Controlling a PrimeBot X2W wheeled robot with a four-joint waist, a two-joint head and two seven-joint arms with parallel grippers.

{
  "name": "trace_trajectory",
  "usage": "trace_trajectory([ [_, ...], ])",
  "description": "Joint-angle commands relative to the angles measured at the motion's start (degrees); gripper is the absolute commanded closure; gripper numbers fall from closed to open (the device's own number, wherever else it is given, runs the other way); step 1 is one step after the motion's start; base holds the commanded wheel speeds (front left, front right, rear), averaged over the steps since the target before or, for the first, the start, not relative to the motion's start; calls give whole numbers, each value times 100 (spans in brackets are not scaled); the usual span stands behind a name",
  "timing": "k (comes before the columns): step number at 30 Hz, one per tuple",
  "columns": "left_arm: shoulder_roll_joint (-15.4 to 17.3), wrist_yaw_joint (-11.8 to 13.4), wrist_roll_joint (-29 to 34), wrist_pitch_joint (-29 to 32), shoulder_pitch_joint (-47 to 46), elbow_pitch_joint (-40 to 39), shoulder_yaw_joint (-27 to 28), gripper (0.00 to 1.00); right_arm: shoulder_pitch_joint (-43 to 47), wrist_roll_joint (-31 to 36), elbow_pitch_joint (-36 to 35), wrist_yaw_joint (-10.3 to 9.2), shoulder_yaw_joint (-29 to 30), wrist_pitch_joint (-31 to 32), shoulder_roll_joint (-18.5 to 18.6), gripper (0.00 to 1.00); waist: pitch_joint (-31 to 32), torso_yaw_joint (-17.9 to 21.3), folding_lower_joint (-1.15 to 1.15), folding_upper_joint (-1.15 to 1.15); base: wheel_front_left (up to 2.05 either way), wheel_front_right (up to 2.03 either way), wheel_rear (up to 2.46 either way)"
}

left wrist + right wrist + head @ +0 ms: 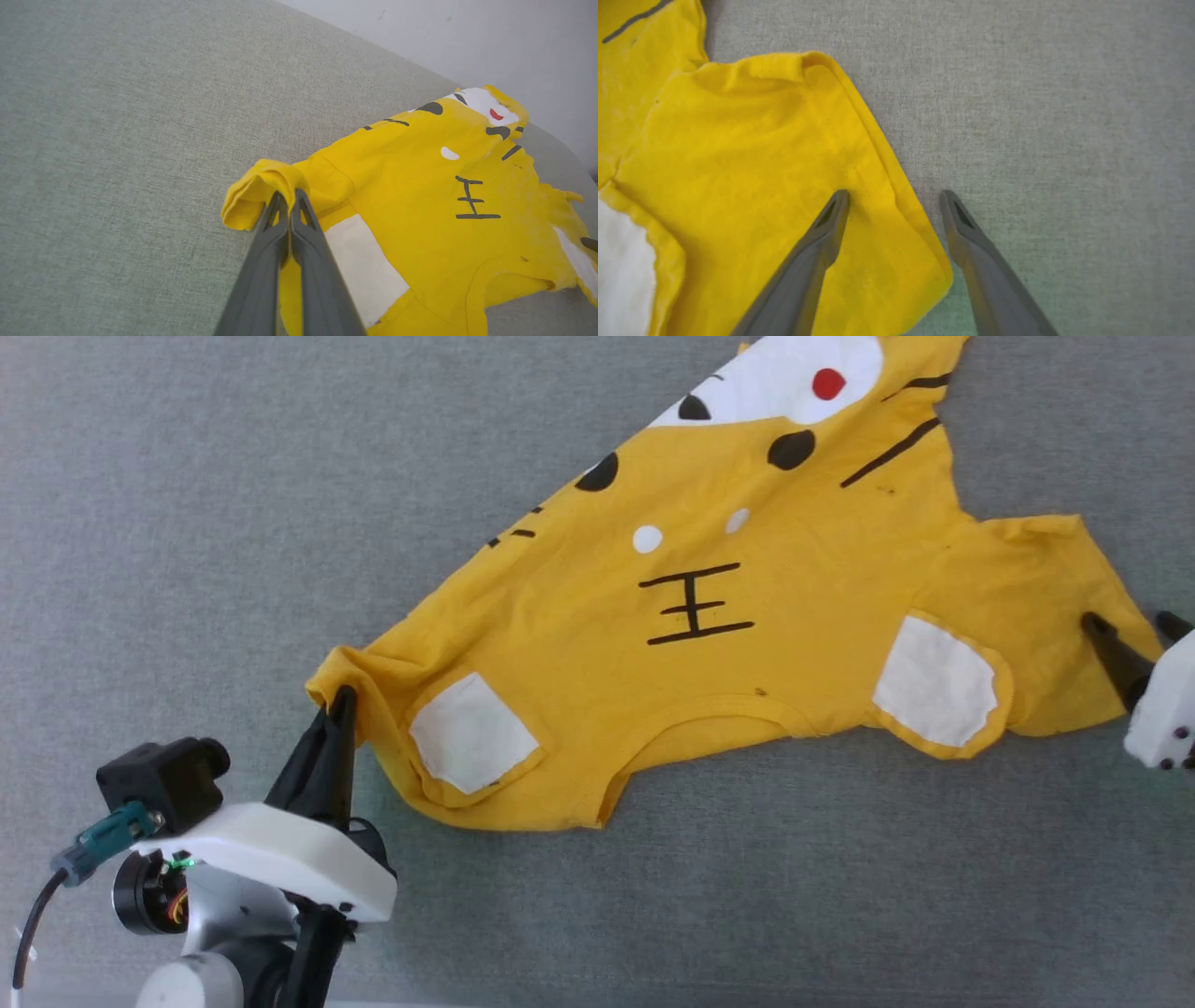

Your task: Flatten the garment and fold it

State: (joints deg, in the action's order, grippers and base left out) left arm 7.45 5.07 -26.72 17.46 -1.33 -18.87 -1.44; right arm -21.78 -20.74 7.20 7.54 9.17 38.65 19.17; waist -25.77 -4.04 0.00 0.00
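Left gripper [338, 705] pinches the garment [747, 616]; right gripper [895, 198], spread wide, straddles its sleeve hem [878, 135].

surface: tabletop [187, 476], grey woven cloth, flat | background: wall [467, 37], pale, faintly marked, beyond tabletop's far edge
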Motion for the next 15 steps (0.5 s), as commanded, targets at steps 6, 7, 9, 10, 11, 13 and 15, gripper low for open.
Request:
trace_trajectory([
  [6,8,-22,-78,9,-121,-50,22,100,-76,-137,331,-5,-75,361,74,89,-135,-124,0,0,0,0,0],
  [7,4,-18,-97,12,-123,-48,29,100,-88,-143,334,-5,-80,409,70,100,-132,-117,0,0,0,0,0],
  [9,1,-11,-133,26,-120,-39,40,100,-111,-183,304,-5,-92,495,50,100,-108,-90,0,0,0,0,0],
  [10,-3,-9,-156,33,-115,-31,45,100,-122,-213,277,-5,-74,507,32,100,-85,-73,0,0,0,0,0],
  [11,-3,-8,-173,43,-110,-23,46,100,-123,-232,247,-5,-55,513,16,100,-60,-57,0,0,0,0,0],
  [13,-25,-19,-244,39,-101,-9,51,100,-103,-272,176,-5,-5,496,-16,100,7,-21,0,0,0,0,0],
  [15,-61,-37,-354,30,-93,4,60,100,-80,-331,101,-5,106,425,-98,100,91,18,0,0,0,0,0],
])
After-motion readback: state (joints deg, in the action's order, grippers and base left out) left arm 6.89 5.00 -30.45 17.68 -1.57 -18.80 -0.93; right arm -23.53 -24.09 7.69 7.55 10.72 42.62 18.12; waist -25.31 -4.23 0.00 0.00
